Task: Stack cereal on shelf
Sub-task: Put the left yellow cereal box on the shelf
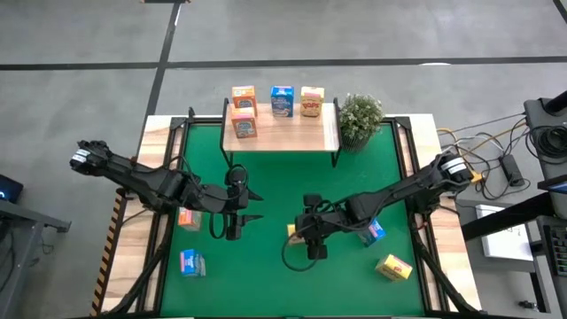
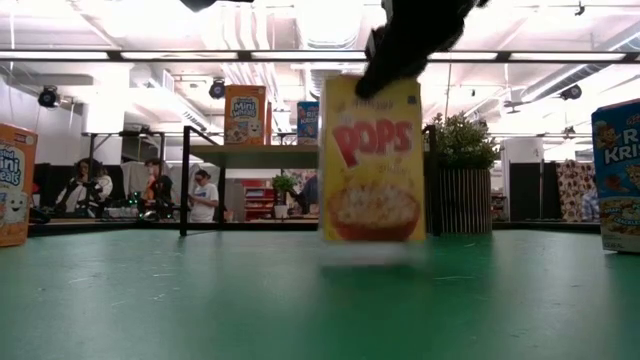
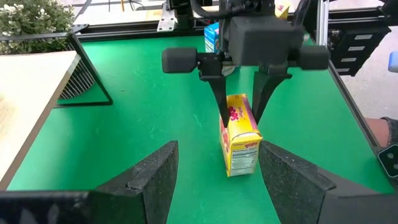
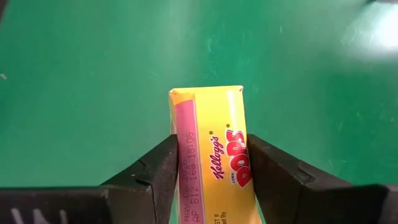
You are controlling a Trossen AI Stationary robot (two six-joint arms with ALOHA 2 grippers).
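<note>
the yellow pops box [image 4: 212,155] hangs upright just above mid-mat, my right gripper [image 3: 239,109] clamped on its top. my left gripper [image 1: 234,206] waits spread open just beside it. i see four cereal boxes on the shelf [image 1: 288,135].

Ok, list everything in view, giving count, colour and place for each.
shelf: one, light wood, far edge of the green mat.
orange-pink cereal boxes: three; two on the shelf's left end, one on the mat's left.
blue cereal boxes: three; one mid-shelf, two on the mat.
yellow cereal boxes: two; one on the shelf's right end, one near right on the mat.
held yellow box: one, just above mid-mat.
potted plant: one, green, right of the shelf.
people: three, in the room beyond.
left end effector: open, over the mat's left half.
right end effector: shut on the held yellow box.
</note>
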